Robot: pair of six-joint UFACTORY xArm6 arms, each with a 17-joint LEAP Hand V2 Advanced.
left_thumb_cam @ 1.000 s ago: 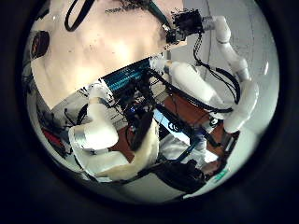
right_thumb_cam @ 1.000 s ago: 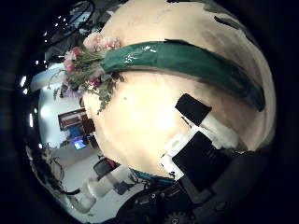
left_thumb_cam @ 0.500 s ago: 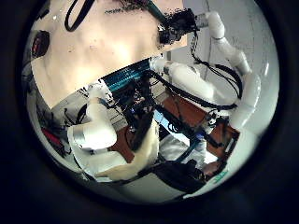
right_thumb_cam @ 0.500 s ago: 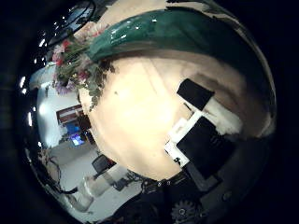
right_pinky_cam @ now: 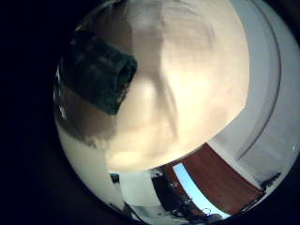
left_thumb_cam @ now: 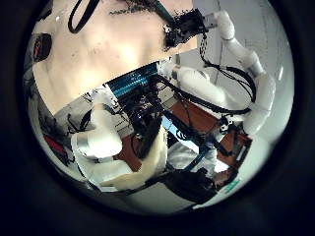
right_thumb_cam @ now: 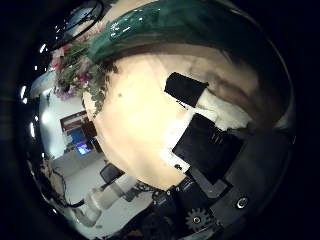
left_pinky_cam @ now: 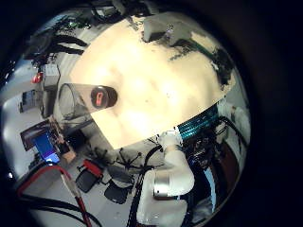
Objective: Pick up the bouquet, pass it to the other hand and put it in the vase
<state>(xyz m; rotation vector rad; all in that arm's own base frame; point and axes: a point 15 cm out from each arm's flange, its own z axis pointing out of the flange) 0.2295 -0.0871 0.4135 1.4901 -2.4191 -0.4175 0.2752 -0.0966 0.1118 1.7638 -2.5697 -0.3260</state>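
The bouquet lies flat on the table [right_thumb_cam: 135, 125], with its blossoms [right_thumb_cam: 78, 68] at one end and its long wrapped stem [right_thumb_cam: 175, 22] close under my right palm. My right hand's fingers [right_thumb_cam: 205, 140] reach out straight beside the wrap and are not curled round it. The wrap's cut end [right_pinky_cam: 98, 70] fills one side of the right little finger side view. From the left palm, my right hand [left_thumb_cam: 187, 24] hangs over the bouquet stem [left_thumb_cam: 148, 8] at the far side of the table. A clear vase [left_pinky_cam: 80, 99] stands near the table edge, away from my right hand [left_pinky_cam: 175, 33]. None of my left hand's fingers show.
My right arm [left_thumb_cam: 236, 74] arches over the table's far side. The bare tabletop [left_pinky_cam: 156, 90] lies between the vase and the bouquet. Chairs and room clutter [left_pinky_cam: 104, 180] stand past the table edge.
My right palm has come down closer to the wrapped stem, which now fills more of its view. The left palm views have hardly shifted.
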